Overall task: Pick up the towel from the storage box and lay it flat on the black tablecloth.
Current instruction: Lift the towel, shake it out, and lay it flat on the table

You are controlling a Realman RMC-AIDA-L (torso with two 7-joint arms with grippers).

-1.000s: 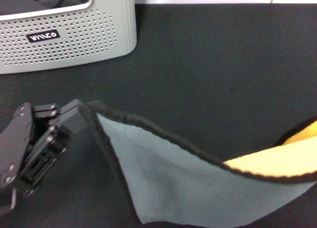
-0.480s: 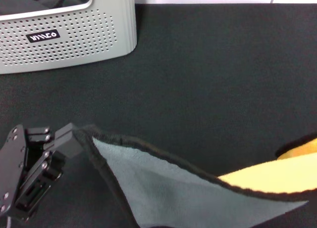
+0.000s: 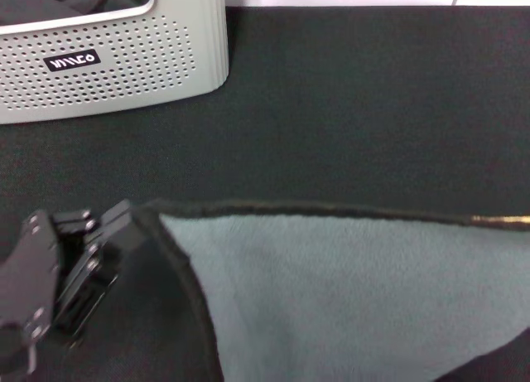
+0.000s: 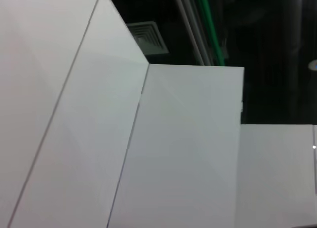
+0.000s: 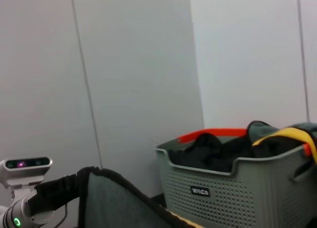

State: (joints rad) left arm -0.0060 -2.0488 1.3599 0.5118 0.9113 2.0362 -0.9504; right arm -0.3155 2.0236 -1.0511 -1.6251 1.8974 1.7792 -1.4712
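The towel (image 3: 348, 291) hangs in the air, grey-green side showing, above the near part of the black tablecloth (image 3: 356, 108). Its black-trimmed far edge runs straight across and out past the right border. My left gripper (image 3: 132, 223) is at the near left, shut on the towel's left corner. The right wrist view shows that same corner of the towel (image 5: 106, 201), pinched by the left gripper (image 5: 74, 186). The right gripper does not show in any view. The storage box (image 3: 166, 59) stands at the far left of the table, and the storage box (image 5: 237, 193) also shows in the right wrist view.
Dark cloths with grey-green and yellow pieces (image 5: 277, 136) fill the box. White wall panels (image 4: 148, 154) and a dark ceiling are all the left wrist view shows. Bare black cloth lies between the box and the towel's far edge.
The towel's sagging far edge has risen and pulled straight, and its folded-over yellow side at the right has gone from view. The left gripper dropped nearer, then held about still.
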